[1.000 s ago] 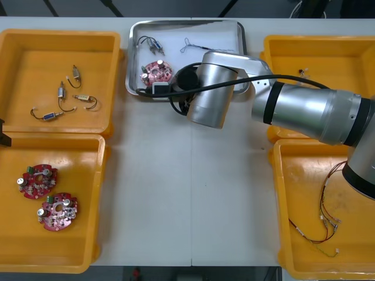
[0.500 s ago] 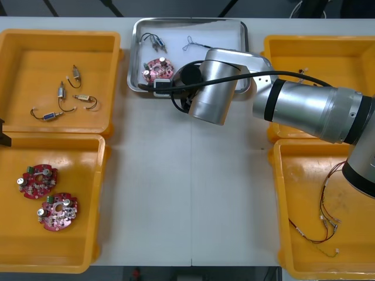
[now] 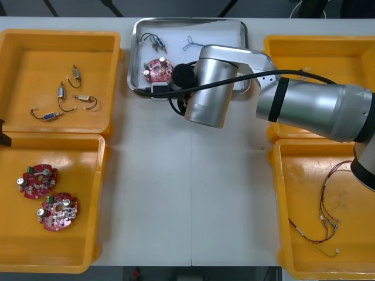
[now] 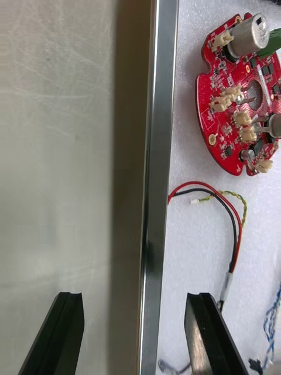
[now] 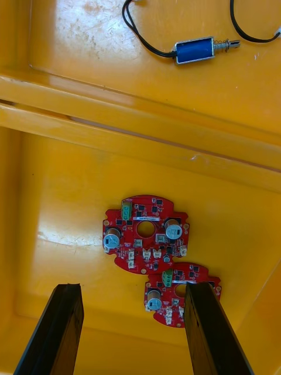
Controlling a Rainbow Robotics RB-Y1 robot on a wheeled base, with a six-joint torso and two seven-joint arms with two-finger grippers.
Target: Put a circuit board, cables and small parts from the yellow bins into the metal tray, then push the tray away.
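The tray (image 3: 133,58): at 12 o'clock on the table (image 3: 176,187), my right arm (image 3: 304,108) crossing its 5 o'clock corner
My right claw (image 4: 134,304): open, gripping nothing; it straddles the tray's 6 o'clock rim, one finger over the table, the other over the white inside
The board (image 3: 156,69): flat in the tray near its 7 o'clock corner, clear of my fingers
The red and yellow cable (image 4: 236,234): in the tray, between the board and my inner finger
The blue and white cable (image 3: 196,44): in the tray near its 12 o'clock
The small parts (image 3: 153,41): in the tray's 10 o'clock corner
My left claw (image 5: 132,293): open, empty, hanging over two other boards (image 5: 145,234) in the 8 o'clock bin (image 3: 88,257)
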